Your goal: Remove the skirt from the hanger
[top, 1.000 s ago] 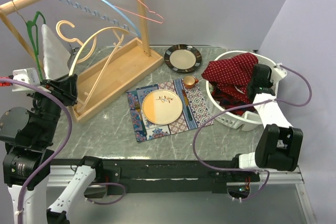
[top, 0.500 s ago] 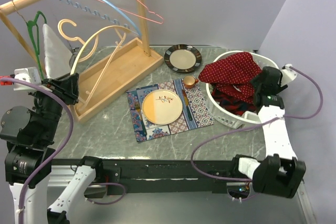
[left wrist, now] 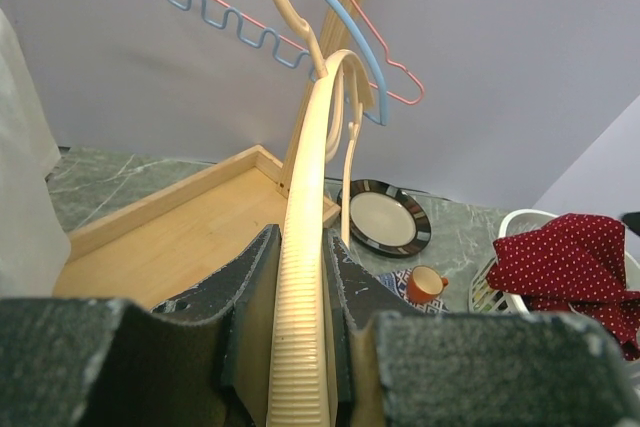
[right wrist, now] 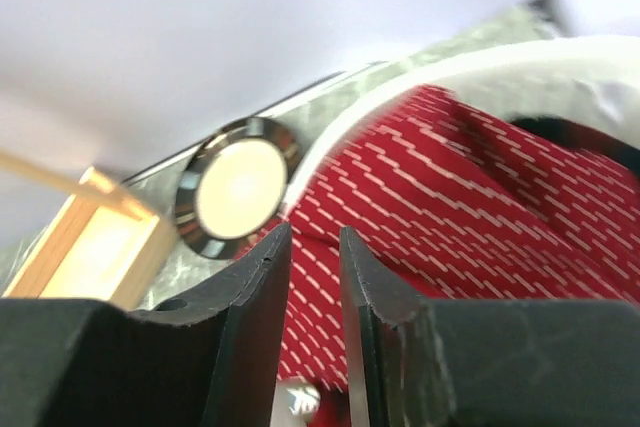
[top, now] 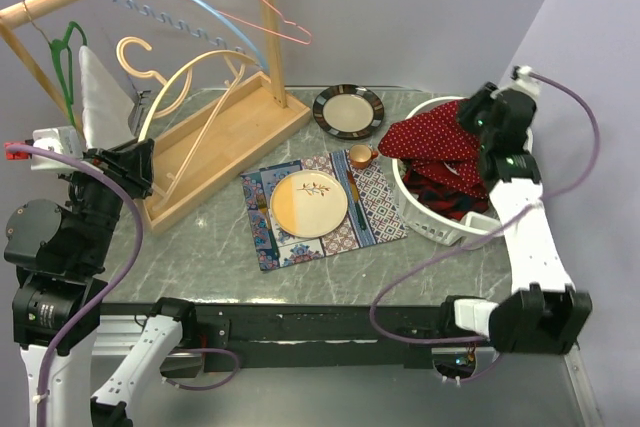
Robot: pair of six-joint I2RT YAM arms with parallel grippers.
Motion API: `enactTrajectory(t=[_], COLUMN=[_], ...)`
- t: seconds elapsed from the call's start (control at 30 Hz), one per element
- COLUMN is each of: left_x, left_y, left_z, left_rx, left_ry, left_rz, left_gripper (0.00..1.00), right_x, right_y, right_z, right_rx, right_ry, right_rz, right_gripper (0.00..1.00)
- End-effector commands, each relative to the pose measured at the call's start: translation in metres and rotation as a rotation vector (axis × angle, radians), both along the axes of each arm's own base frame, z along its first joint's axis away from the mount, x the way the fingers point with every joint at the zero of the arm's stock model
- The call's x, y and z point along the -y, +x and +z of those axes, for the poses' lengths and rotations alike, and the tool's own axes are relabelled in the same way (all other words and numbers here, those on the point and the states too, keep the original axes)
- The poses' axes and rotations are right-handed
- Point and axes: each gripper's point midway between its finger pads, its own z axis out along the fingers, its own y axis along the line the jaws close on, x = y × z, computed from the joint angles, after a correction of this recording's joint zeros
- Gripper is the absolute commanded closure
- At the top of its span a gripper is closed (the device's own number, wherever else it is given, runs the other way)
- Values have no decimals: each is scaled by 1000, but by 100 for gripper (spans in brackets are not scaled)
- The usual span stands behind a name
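Left gripper [left wrist: 300,282] is clamping the cream hanger [left wrist: 318,137], frame left. Right gripper [right wrist: 312,237] is hovering empty, jaws slightly apart, over the red skirt [right wrist: 450,207] in the basket [right wrist: 480,62].

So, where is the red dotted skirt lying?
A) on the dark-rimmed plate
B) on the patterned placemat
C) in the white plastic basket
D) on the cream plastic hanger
C: the red dotted skirt is heaped inside the white plastic basket, while the cream ribbed plastic hanger between the jaws of the left gripper is bare.
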Motion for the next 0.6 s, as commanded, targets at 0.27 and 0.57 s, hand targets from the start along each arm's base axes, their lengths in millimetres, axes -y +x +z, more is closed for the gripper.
enactTrajectory(t=[0.27, 0.57], left_x=[-10, -11], left_y=[1, 9], left_z=[21, 17], left_rx=[59, 43], left_ry=[10, 13], left_rz=[55, 66], left_gripper=[99, 99], right_x=[44, 70], right_y=[24, 1], right_z=[-226, -211], right_rx=[-500, -518], right_ry=[148, 102], right_rz=[-194, -365], right_gripper=[73, 68])
